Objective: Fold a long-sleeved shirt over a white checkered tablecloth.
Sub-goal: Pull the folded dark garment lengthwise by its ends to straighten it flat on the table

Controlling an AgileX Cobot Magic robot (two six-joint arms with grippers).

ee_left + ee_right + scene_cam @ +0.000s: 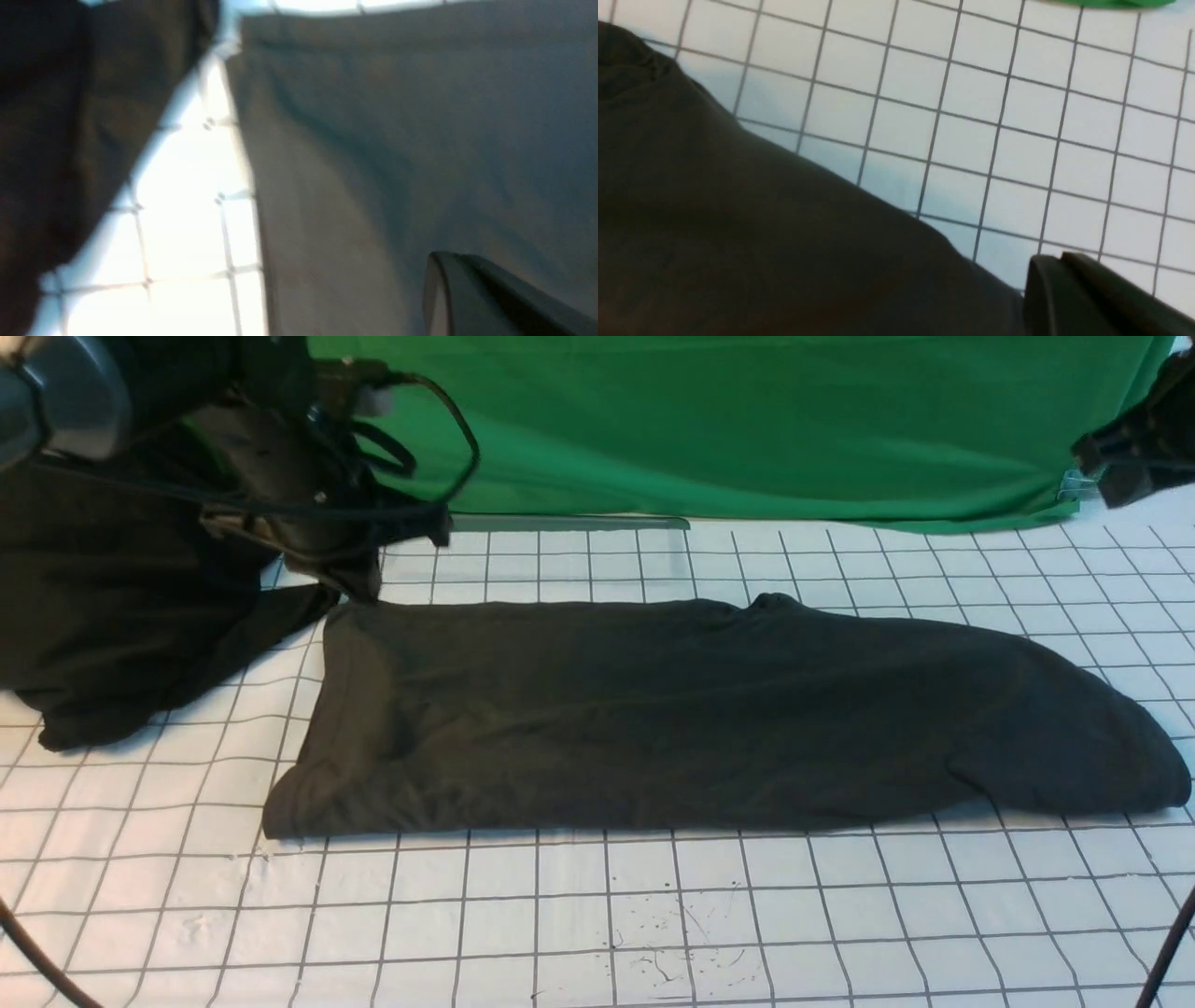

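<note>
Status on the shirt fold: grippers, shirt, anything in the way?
Left gripper shut at far-left corner of shirt; right gripper shut, off the shirt. Shirt lies in a long band on tablecloth. Black garment bunched beside its left end.

L arm (280,457) — black casing, grey round joint cap (65,392) | black looped cables (464,439) | L gripper (359,581) black | R arm (1144,443) — black

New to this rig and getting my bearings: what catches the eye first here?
A large dark charcoal long-sleeved shirt, folded into a long band, lies across the middle of the white checkered tablecloth. Plain bright green fabric hangs along the far edge, and a blacker garment is heaped at the left.
</note>
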